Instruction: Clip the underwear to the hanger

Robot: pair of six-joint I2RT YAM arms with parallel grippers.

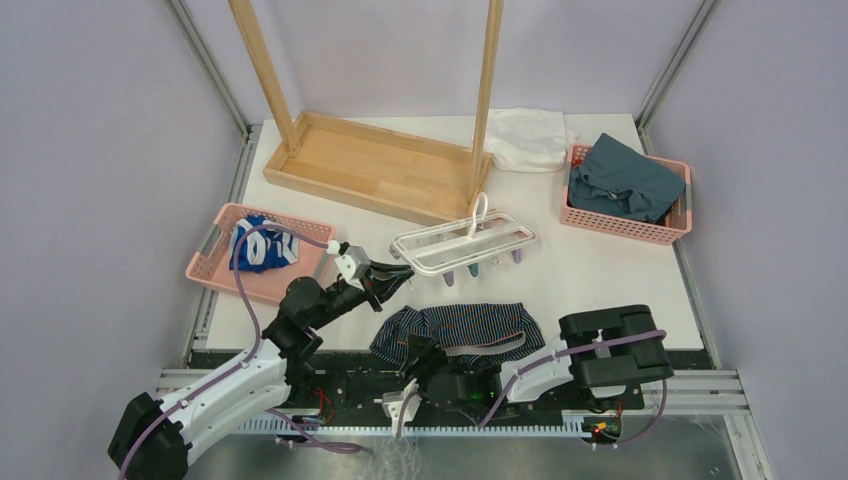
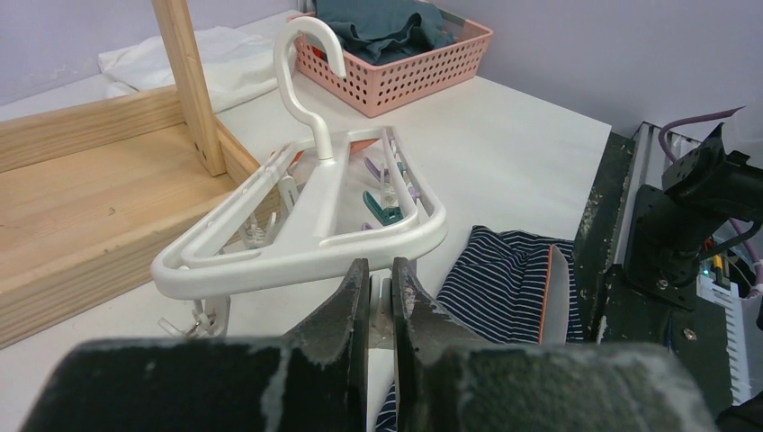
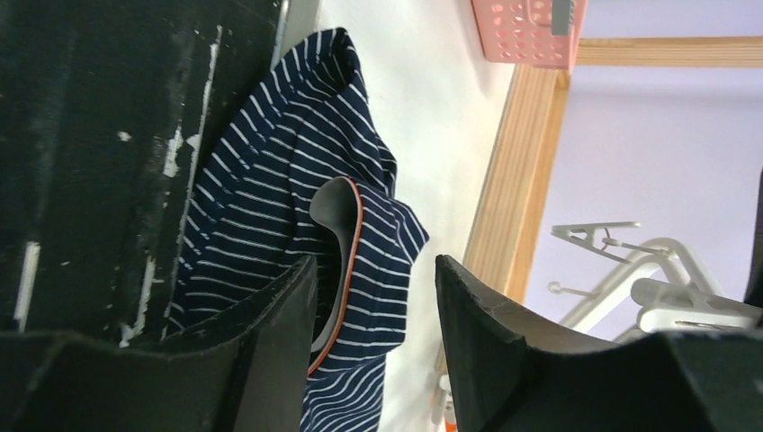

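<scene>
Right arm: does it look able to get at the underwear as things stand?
Probably yes. The right gripper stands open right at the underwear, whose waistband fold shows between its jaws, and nothing else is seen in the way.

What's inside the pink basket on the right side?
A crumpled teal cloth fills the basket and is heaped above its rim. The basket's bottom, and anything lying under the cloth, is covered and cannot be seen.

The right gripper [image 3: 375,270] stands open at the striped underwear [image 3: 270,198]. Farther off are a wooden post [image 3: 517,180] and a white hanger [image 3: 670,292].
</scene>
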